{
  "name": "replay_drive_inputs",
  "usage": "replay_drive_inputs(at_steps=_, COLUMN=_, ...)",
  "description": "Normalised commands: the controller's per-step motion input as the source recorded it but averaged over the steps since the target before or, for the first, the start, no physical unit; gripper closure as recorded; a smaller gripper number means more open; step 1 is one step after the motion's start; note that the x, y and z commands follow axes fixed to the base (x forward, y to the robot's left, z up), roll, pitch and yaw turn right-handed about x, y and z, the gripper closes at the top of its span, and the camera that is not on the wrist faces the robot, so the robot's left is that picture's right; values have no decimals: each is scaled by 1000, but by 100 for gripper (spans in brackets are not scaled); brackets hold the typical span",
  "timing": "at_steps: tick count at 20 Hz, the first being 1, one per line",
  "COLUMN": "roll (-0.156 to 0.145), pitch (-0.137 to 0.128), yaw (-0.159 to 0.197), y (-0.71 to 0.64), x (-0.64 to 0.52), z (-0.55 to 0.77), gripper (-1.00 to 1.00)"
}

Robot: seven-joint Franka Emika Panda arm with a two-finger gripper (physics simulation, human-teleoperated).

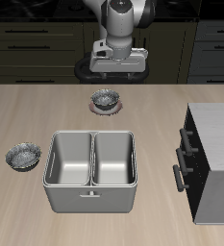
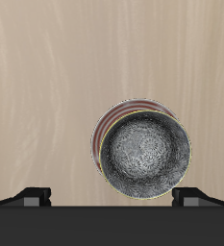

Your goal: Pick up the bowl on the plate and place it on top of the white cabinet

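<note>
Jaws stand spread wide with nothing between them: in the wrist view the two dark fingertips point(image 2: 34, 196) show well apart, and the bowl point(image 2: 146, 154) lies on the table below, not between them but offset toward one fingertip, nearly level with the line joining the two. No fingertip touches it.

Going from the near edge of the table point(image 1: 27, 211) backward: closest to the front sits the tray point(image 1: 91, 171), a grey box with two side-by-side compartments. Beside it, toward the table's side edge, rests a second bowl point(image 1: 24, 155), a dark speckled look-alike standing directly on the wood, well apart from the arm. On the other side of the tray, at the table's opposite edge, stands the cabinet point(image 1: 215, 154), pale on top with black drawer fronts and bar handles facing the tray.

Farther back, past the tray's far wall, is the plate point(image 1: 96, 105), its reddish rim peeking out from under the bowl. That bowl sits upright on the plate, shifted a little off its centre so more rim shows on one side.

Farthest back, the gripper point(image 1: 111, 75) hangs above the table just behind the plate, well clear of the bowl.
</note>
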Motion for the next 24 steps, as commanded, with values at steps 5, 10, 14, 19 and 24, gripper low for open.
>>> replay_drive_inputs(at_steps=5, roll=2, pitch=11, yaw=24, y=12, x=7, z=-208, gripper=-100)
replay_drive_inputs(at_steps=10, roll=-6, pitch=7, yaw=2, y=-6, x=-31, z=-108, gripper=-100)
replay_drive_inputs(at_steps=14, roll=5, pitch=36, yaw=-10, y=22, x=-25, z=-163, gripper=-100)
replay_drive_inputs(at_steps=19, roll=2, pitch=12, yaw=-23, y=-10, x=-78, z=-115, gripper=-100)
replay_drive_inputs(at_steps=24, roll=18, pitch=33, yaw=0, y=43, x=-28, z=-216, gripper=-100)
